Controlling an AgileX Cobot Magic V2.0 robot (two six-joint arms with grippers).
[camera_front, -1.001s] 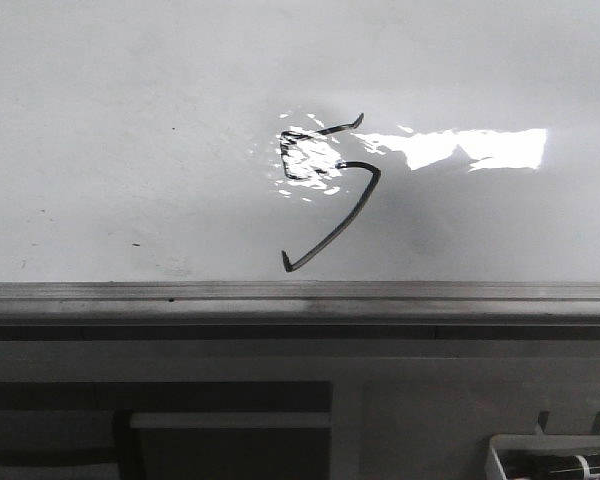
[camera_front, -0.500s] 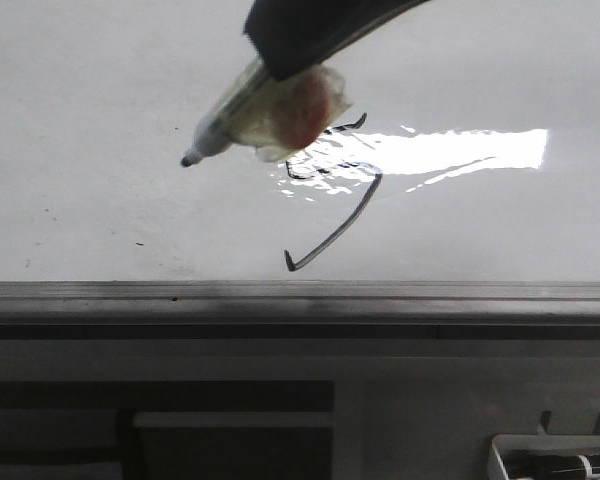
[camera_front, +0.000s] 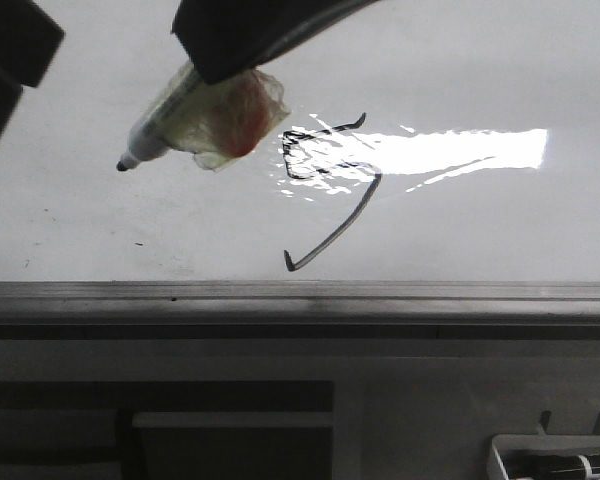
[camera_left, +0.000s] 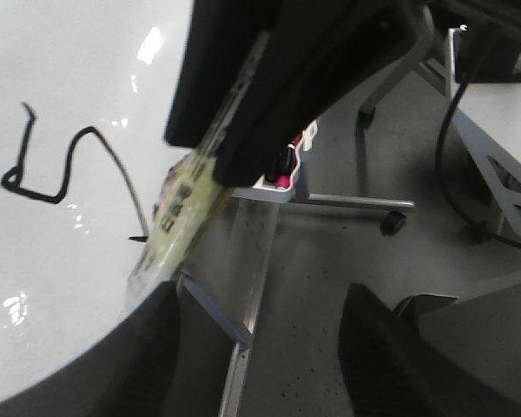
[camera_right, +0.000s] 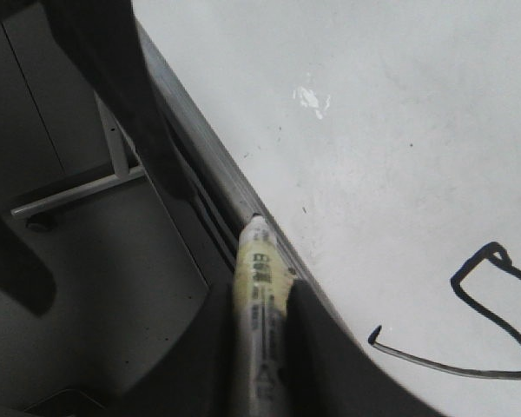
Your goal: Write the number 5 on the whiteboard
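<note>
Here you see the whiteboard with the number 5 already drawn near its middle, partly overlaid by a bright glare patch. Its angular top and loop, the bend, and the long slanted tail ending in a small hook near the grey edge rail all read as complete strokes; the right wrist view shows the same figure unbroken. Judge the writing itself as done.

Note that the right gripper is clamped on the marker, whose barrel carries a yellowish wrap with a reddish patch. In the front view the marker's dark tip points away from the figure, to its left, and appears lifted clear of the board surface, though contact cannot be ruled out from this angle alone.

The left gripper shows two dark fingers spread apart with nothing between them; a second dark shape at the front view's upper left corner is probably that arm.

What remains, in your assessment, is only to close the left gripper on the marker's tip end without a stray mark across the finished strokes. A tray sits below the rail at lower right.
</note>
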